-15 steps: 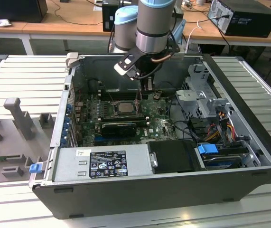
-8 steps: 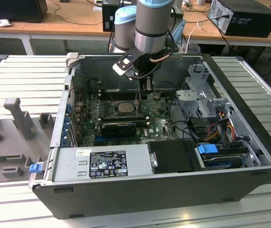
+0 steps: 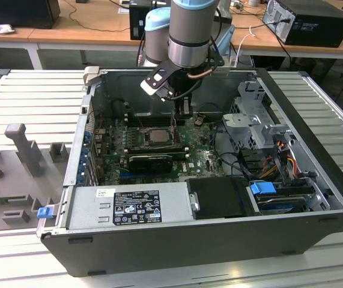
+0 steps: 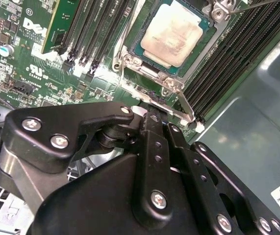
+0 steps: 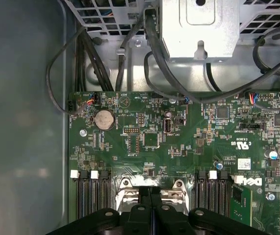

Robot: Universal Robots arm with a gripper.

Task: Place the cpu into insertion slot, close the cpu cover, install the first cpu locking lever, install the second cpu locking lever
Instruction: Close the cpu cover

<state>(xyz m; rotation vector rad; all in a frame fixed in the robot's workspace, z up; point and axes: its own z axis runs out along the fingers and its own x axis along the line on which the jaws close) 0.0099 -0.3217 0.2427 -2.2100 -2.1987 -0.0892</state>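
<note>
Open computer case (image 3: 219, 246) | cpu (image 4: 174, 32) flat in insertion slot (image 4: 140, 50), top up | hand (image 4: 153, 117) pressed together

In the second wrist view we record the cpu cover (image 4: 147, 73) running off the picture's edge, and the gripper (image 4: 152, 117) hiding a large part of the motherboard (image 4: 27, 54).

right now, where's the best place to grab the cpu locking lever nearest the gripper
Take the cpu locking lever by its free end, where the thin rod stands clear of the cpu cover beside the black memory slots. Come down from above and pinch across the rod: cover on one side and slots on the other likely leave little room for a sideways approach.
</note>
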